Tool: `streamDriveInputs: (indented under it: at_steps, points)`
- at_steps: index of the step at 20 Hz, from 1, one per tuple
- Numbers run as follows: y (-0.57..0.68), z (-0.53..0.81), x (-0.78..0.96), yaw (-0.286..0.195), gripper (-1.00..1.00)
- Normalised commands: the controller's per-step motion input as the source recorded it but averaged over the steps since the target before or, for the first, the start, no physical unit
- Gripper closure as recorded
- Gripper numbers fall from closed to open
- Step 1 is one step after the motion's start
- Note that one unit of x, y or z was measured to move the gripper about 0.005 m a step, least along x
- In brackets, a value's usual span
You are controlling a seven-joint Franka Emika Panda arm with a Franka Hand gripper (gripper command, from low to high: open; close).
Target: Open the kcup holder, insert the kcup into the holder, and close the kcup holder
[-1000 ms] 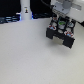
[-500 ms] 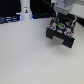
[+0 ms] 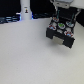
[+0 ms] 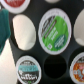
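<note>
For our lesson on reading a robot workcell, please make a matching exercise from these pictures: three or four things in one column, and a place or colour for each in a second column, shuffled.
Column A
1. kcup holder
2. tall white bottle-shaped object
3. table
4. green-topped pod

Column B
a. pale surface filling most of the exterior view
b. black box at the exterior view's upper right, under the arm
c. sits in a round slot, centre of the wrist view
d. stands at the back, towards the exterior view's left

Pairs: 1-b, 2-d, 3-a, 4-c

pale tabletop [image 3: 25, 55], dark backdrop [image 3: 10, 7]
</note>
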Motion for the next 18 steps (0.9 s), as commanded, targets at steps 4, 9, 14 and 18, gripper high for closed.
streamDriveInputs:
  at_steps: [4, 9, 14, 18]
  points:
    - [-0.41, 0.26, 0.72, 0.005, -1.00]
    - [-0.35, 0.18, 0.80, 0.002, -1.00]
    - [-0.22, 0.02, 0.81, 0.005, -1.00]
    - [-0.11, -0.12, 0.65, 0.020, -1.00]
